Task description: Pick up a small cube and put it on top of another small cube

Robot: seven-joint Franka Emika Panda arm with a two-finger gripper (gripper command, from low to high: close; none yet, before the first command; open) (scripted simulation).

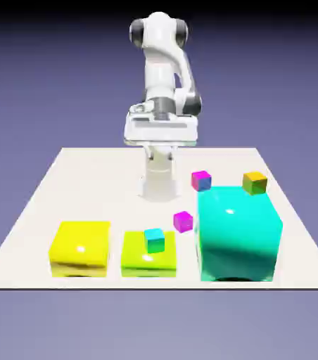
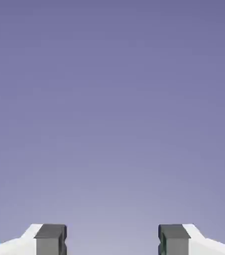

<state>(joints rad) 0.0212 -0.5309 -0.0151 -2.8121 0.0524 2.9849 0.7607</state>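
Nearest the lens in the hand view, the gripper (image 2: pixel 112 241) shows its two grey fingertips (image 2: pixel 50 239) set wide apart at the bottom edge, with only plain backdrop between them. In the exterior view the small cube (image 1: pixel 183 221) sits low and right of centre, just beside the big teal block (image 1: pixel 238 233). Another small cube (image 1: pixel 201 181) lies above it, right of centre. The likely trouble is crowding: a finger coming down on the teal block's side could strike it, or nudge the cube away. The tiny teal cube (image 1: pixel 155 240) on the lime block (image 1: pixel 148 254) is near too.
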